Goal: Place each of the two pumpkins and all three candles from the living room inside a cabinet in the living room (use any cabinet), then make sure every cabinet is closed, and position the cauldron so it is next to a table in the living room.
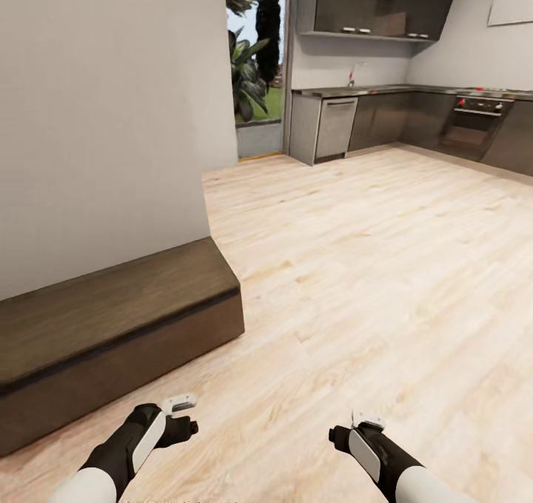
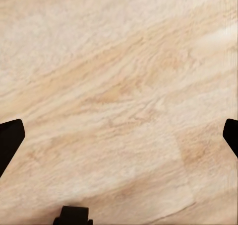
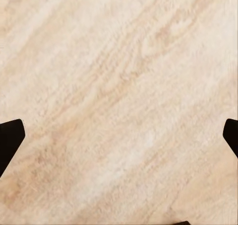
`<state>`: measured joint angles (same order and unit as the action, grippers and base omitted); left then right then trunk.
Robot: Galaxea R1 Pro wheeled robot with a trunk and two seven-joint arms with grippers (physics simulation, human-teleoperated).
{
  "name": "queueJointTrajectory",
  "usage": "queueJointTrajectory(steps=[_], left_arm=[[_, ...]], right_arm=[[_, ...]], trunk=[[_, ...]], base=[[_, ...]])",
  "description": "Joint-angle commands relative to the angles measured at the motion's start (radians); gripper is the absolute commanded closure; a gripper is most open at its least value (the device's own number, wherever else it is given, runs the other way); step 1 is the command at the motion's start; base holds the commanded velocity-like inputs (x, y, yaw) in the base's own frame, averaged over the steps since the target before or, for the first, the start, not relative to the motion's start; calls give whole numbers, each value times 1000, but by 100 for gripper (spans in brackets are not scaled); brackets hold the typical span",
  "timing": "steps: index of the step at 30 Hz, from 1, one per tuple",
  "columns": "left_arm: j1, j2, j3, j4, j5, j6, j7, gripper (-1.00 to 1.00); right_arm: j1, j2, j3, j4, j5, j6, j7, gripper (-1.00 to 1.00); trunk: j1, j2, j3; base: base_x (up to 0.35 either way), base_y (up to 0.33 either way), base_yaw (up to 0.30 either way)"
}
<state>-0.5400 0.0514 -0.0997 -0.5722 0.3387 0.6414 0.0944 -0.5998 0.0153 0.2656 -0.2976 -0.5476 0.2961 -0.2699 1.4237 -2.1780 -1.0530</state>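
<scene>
The cabinet point(image 1: 111, 318), a long low dark-brown wood unit, stands against the white wall at my left, and its front looks flush and shut. My left gripper point(image 1: 180, 419) hangs low over the plank floor just in front of the cabinet's near face. In the left wrist view its dark fingertips point(image 2: 11, 138) stand wide apart, open over bare floor. My right gripper point(image 1: 354, 435) is further right over the floor. It is also open, with nothing between its fingertips point(image 3: 12, 135). The pumpkins, candles, cauldron and table are out of view.
A white wall point(image 1: 104, 118) rises behind the cabinet and ends at a corner. Light wood floor point(image 1: 355, 266) stretches ahead to a kitchen with dark cupboards point(image 1: 385, 0), a dishwasher point(image 1: 335, 127) and an oven point(image 1: 477, 122). A glass opening point(image 1: 255, 59) shows plants outside.
</scene>
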Motion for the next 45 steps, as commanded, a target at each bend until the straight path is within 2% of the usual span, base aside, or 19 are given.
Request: queueJointTrajectory(steps=[1,33,39,45], left_arm=[[0,0,0,0,0,-1,0,-100],[0,-1,0,0,-1,-3,1,-100],[0,-1,0,0,-1,-3,1,-100],[0,-1,0,0,0,-2,1,-100]], right_arm=[[0,0,0,0,0,0,0,-100],[0,0,1,5,2,-1,0,-100],[0,1,1,27,1,-60,0,-100],[0,1,2,39,1,-67,0,-100]], trunk=[[0,0,-1],[0,0,-25],[0,0,-30],[0,0,-36]], base=[[18,-43,268],[1,-2,268],[0,-4,258],[58,-79,240]])
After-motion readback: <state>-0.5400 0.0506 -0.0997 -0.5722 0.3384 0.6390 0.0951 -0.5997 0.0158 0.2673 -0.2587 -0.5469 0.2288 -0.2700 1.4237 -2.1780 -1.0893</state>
